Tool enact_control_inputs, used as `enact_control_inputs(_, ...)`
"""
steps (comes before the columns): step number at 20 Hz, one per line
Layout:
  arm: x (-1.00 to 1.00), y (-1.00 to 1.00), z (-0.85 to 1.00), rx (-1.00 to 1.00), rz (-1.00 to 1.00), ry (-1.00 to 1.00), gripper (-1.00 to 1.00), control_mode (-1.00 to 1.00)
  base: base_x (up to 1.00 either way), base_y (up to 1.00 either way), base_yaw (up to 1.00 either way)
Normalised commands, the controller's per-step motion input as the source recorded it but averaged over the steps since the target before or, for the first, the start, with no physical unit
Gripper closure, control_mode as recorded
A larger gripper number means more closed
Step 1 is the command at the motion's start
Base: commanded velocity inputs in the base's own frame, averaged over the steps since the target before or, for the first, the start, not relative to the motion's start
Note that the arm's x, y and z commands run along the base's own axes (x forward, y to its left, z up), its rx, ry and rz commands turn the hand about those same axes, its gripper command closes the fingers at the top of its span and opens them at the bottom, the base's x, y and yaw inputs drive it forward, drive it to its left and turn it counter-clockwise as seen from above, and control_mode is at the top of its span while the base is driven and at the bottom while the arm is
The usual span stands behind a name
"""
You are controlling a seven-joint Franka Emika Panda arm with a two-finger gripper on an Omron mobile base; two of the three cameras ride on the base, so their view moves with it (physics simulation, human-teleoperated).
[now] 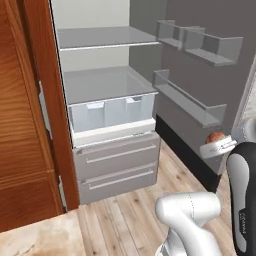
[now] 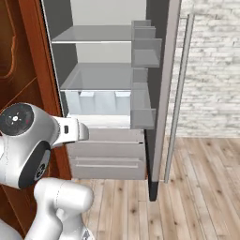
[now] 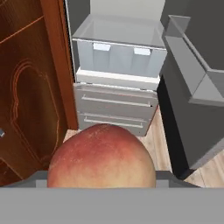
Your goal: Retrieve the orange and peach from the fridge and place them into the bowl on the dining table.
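Where the pincer (image 1: 216, 143) closes, the peach (image 3: 101, 157) sits.

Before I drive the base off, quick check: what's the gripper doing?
Gripper: jaws closed on the peach, held in front of the open fridge.

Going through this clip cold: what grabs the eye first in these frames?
The peach, blushed red and yellow, looms at the bottom of the hand view, held in the gripper, which shows at the right edge of the left base view. Behind it the fridge stands wide open, its door swung right, grey shelves bare, and the pale crisper drawer shut.
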Motion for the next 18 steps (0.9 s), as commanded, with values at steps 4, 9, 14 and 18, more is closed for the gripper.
enact_control_inputs(4,0.0,0.0,0.0,0.0,0.0,0.0,1.0,1.0,-0.69,-0.49,-0.24)
enact_control_inputs(9,0.0,0.0,0.0,0.0,0.0,0.0,1.0,1.0,-0.41,-0.58,-0.37)
enact_control_inputs(14,0.0,0.0,0.0,0.0,0.0,0.0,1.0,1.0,0.0,-0.71,-0.48)
enact_control_inputs(18,0.0,0.0,0.0,0.0,0.0,0.0,1.0,1.0,0.11,-0.85,-0.54)
